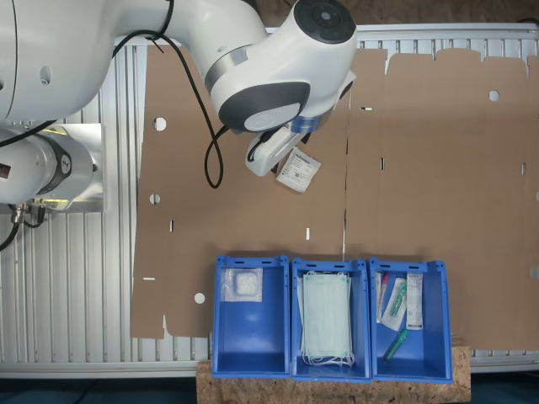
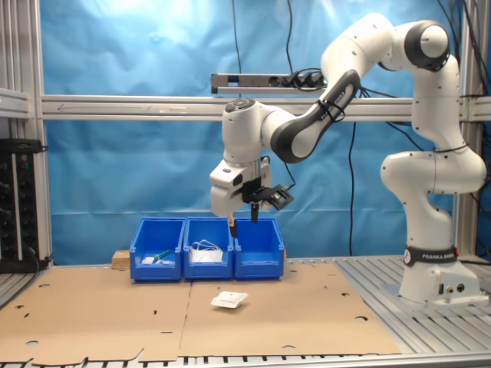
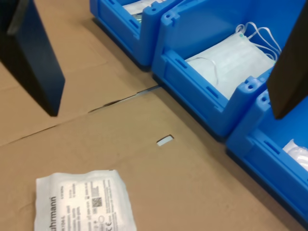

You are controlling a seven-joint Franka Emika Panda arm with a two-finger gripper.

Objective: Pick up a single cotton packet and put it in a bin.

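**Packet on the cardboard, gripper up high**

While the packet (image 2: pixel 229 300) lies flat on the cardboard (image 2: pixel 100 307) in front of the 3 bins, the gripper (image 2: pixel 244 217) hangs well above it with jaws open and nothing between them. In the wrist view both fingers (image 3: pixel 33 62) stand wide apart, with the packet (image 3: pixel 83 202) on the cardboard below.

Biggest risk, I think: the packet is thin and flat, so the fingers could slide over it or just shove it along the cardboard. A loose pinch could also drop it short of the bin (image 1: pixel 249 316).

The first exterior view shows what's in each bin: a clear pad packet (image 1: pixel 242 284), masks (image 1: pixel 326 318), syringes (image 1: pixel 396 303). The second exterior view shows the height gap, which the overhead shot flattens.
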